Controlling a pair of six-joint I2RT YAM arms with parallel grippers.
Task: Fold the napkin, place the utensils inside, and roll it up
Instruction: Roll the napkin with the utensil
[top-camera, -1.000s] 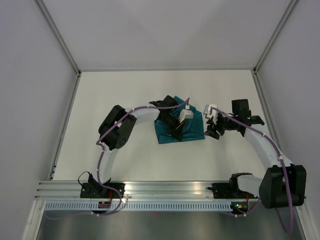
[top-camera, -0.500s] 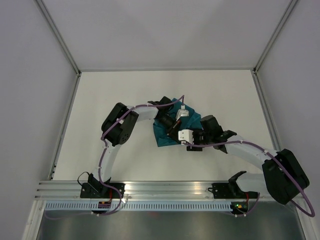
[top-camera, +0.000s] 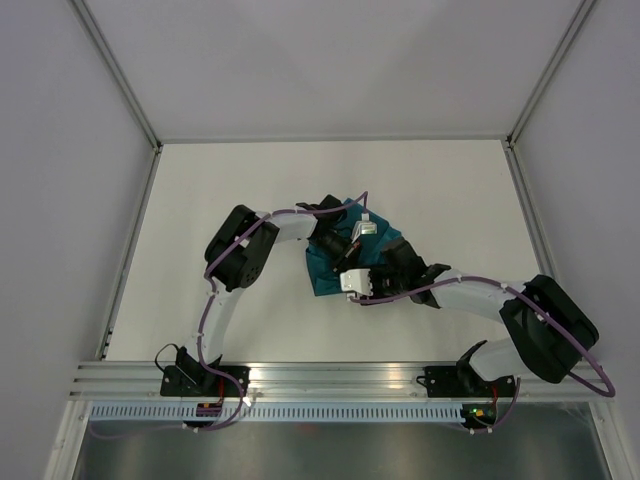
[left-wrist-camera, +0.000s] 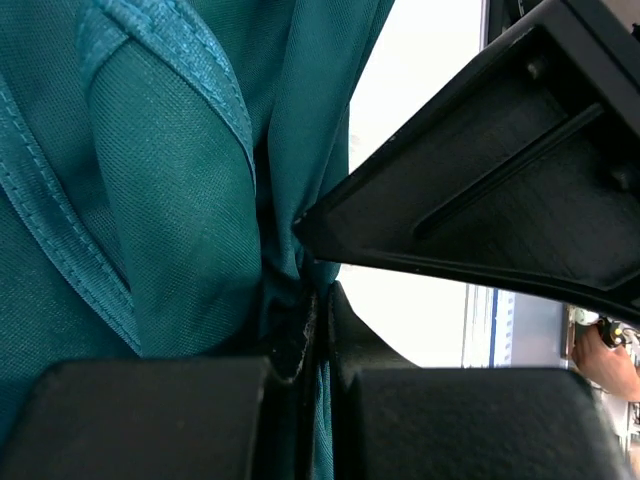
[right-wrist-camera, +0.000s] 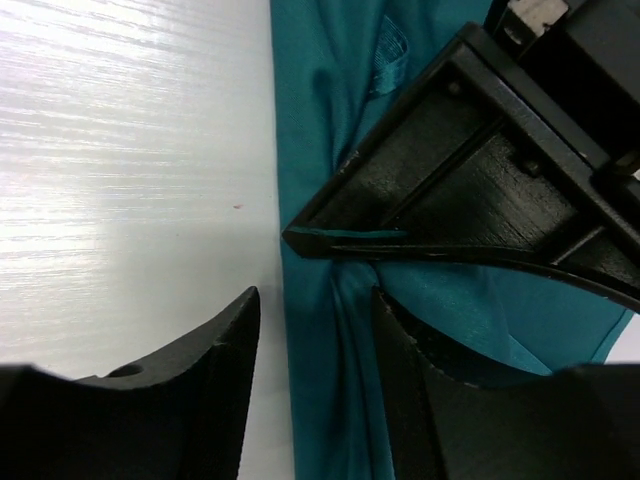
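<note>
The teal napkin (top-camera: 385, 236) lies bunched at the table's middle. It fills the left half of the left wrist view (left-wrist-camera: 150, 180) and the right half of the right wrist view (right-wrist-camera: 330, 120). My left gripper (top-camera: 340, 252) is shut on a fold of the napkin, and the cloth is pinched between its tips (left-wrist-camera: 318, 305). Its black fingers (right-wrist-camera: 470, 190) show in the right wrist view, holding the cloth's edge. My right gripper (top-camera: 347, 276) is open. Its fingers straddle the napkin's edge (right-wrist-camera: 315, 330) just below the left gripper's pinch. The knife is out of view.
The white table (top-camera: 220, 190) is walled by grey panels at the left, back and right. An aluminium rail (top-camera: 330, 375) with both arm bases runs along the near edge. The two grippers are very close together over the napkin.
My right arm has swung from the napkin's right side to its near edge, beside the left gripper. The left gripper has shifted slightly, and the napkin is more bunched.
</note>
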